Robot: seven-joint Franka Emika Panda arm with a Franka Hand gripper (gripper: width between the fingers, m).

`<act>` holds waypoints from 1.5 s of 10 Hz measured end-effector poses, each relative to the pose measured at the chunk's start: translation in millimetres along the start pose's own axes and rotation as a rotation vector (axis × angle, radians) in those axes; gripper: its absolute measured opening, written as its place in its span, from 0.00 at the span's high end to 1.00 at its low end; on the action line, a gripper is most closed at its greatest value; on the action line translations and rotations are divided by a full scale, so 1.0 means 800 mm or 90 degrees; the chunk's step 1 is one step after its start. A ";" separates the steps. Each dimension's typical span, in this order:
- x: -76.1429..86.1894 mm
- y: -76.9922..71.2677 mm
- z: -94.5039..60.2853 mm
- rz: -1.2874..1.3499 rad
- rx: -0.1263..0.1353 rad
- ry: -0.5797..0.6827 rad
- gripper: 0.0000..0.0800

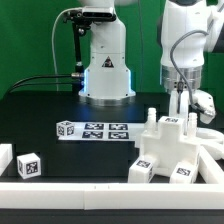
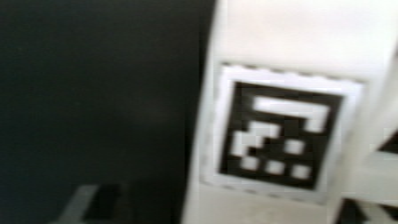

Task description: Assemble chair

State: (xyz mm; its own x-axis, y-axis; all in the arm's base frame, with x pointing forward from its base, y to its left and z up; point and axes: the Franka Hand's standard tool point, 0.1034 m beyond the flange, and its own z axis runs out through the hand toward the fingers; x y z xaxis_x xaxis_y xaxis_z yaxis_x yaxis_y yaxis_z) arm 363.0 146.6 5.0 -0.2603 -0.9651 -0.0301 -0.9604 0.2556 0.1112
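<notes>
Nearest, on the exterior view's left, one small tagged cube (image 1: 28, 166) sits on the black table (image 1: 60, 105). Just beside it is one white block (image 1: 5, 158), cut off by the frame edge. On the near right stands the chair (image 1: 170, 150), a single blocky white structure with posts rising from it. The right half of the wrist view is filled by a white face carrying one tag (image 2: 276, 140). The gripper (image 1: 185, 105) hangs close over the chair's far posts; it is partly open; whether it is closing I cannot tell. One marker board (image 1: 97, 131) lies mid-table. Farthest back stands the arm's base (image 1: 105, 65).
</notes>
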 end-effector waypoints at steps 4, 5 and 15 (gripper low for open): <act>0.001 -0.006 -0.004 -0.035 0.012 -0.001 0.62; 0.013 -0.006 -0.014 -0.093 0.016 -0.005 0.63; 0.146 -0.072 -0.048 -0.758 0.050 0.019 0.64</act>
State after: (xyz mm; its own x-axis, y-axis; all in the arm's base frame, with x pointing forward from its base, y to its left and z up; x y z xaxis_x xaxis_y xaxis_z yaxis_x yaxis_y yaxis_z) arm 391.7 17.3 33.3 0.7995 -0.5985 -0.0501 -0.6003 -0.7992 -0.0318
